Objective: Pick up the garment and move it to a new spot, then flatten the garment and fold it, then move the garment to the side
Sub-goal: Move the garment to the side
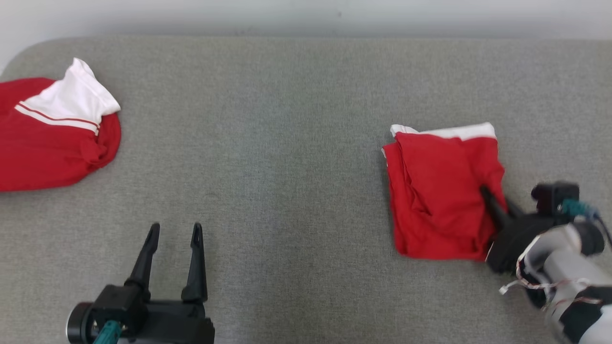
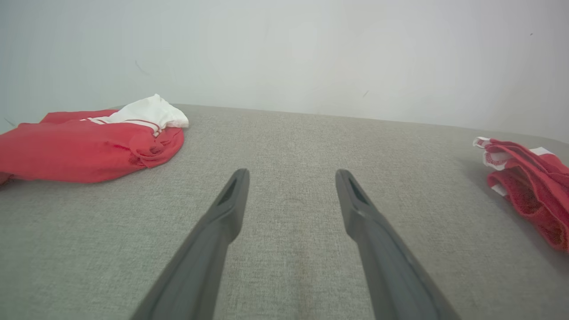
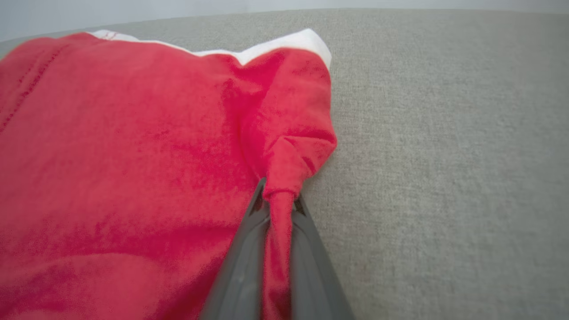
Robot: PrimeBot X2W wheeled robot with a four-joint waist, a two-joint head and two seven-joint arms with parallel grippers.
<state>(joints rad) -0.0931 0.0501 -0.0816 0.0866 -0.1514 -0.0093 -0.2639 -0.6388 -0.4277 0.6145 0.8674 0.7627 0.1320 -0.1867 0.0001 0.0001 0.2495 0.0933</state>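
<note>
A folded red garment with a white band along its far edge lies on the right of the grey surface. My right gripper is shut on its right edge. In the right wrist view a pinched ridge of the red garment runs between the two fingers of that gripper. My left gripper rests open at the lower left, nothing between its fingers. The folded garment appears at the far right of the left wrist view.
A second red and white garment lies bunched at the far left edge of the grey fabric surface, also seen as a red heap from the left wrist. A pale wall rises behind the surface.
</note>
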